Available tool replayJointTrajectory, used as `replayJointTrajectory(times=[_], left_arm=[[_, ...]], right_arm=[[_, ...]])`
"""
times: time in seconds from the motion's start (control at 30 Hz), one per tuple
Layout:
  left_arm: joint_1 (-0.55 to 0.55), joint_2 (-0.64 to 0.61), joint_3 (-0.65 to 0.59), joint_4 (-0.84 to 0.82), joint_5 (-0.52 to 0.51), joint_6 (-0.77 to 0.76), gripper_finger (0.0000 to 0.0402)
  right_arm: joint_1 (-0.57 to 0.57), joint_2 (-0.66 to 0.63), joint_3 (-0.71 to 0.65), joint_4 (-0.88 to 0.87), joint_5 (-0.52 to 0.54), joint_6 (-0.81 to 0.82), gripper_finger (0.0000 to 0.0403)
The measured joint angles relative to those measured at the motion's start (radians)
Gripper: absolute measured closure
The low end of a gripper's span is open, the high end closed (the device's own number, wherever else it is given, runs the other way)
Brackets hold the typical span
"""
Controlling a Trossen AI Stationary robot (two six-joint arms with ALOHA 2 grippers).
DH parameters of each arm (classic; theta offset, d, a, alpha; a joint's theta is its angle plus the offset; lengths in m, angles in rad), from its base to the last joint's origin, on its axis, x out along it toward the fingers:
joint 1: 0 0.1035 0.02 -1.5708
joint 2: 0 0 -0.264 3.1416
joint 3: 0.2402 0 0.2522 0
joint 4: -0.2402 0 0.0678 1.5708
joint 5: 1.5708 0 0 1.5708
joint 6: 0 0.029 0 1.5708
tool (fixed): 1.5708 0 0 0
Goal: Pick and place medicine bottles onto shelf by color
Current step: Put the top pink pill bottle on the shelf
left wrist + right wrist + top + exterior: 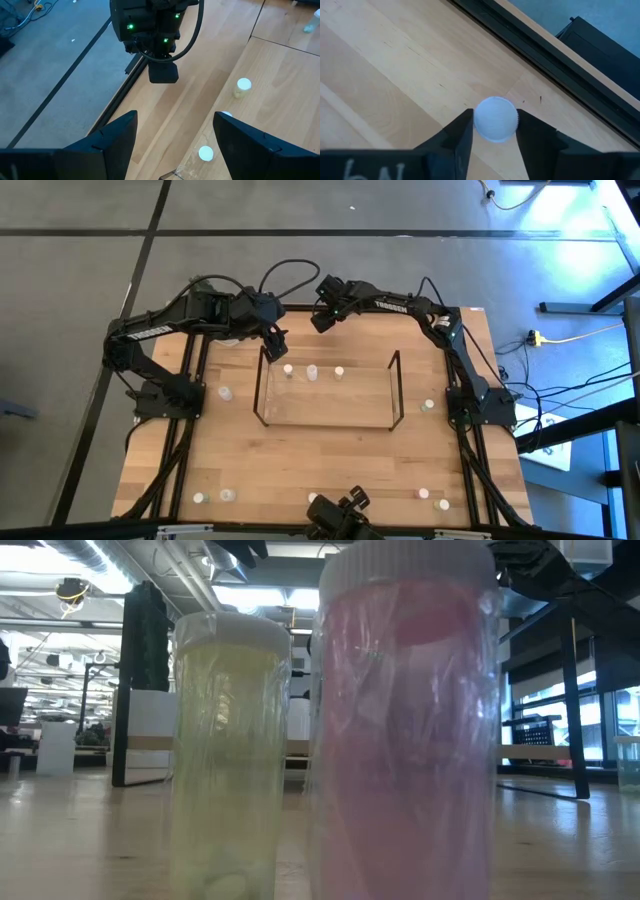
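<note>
The clear shelf (pixel 330 392) with its thin dark wire frame stands mid-table. Three small pale bottles (pixel 312 372) stand in a row along its far side, also in the left wrist view (pixel 243 85). My right gripper (pixel 322 322) is near the table's far edge, part open around a white-capped bottle (pixel 495 119). My left gripper (pixel 276 348) is open and empty (pixel 175 145) above the shelf's far left corner. Other bottles stand scattered on the table (pixel 225 393). A yellowish bottle (pixel 230 750) and a pink one (pixel 405 730) stand right in front of the low camera. My right gripper has the white bottle between its two fingers, at the sides of the round ribbed cap (pixel 495 135). The fingers point down from above. The bottle is upright, cap up. Its body is hidden under the cap, so whether it is off the table I cannot tell.
Several bottles stand along the table's near edge (pixel 228 495) (pixel 432 498), and one to the right of the shelf (pixel 428 405). A dark rail (pixel 560 55) runs along the table's far edge. Bare wood lies between the shelf and the near edge.
</note>
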Motion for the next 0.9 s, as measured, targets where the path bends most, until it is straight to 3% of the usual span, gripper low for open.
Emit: replayJointTrajectory(times=[0.9], left_arm=[[0.000,0.000,0.000,0.000,0.000,0.000,0.0147]], right_arm=[[-0.002,-0.003,0.001,-0.036,0.000,-0.086,0.0266]])
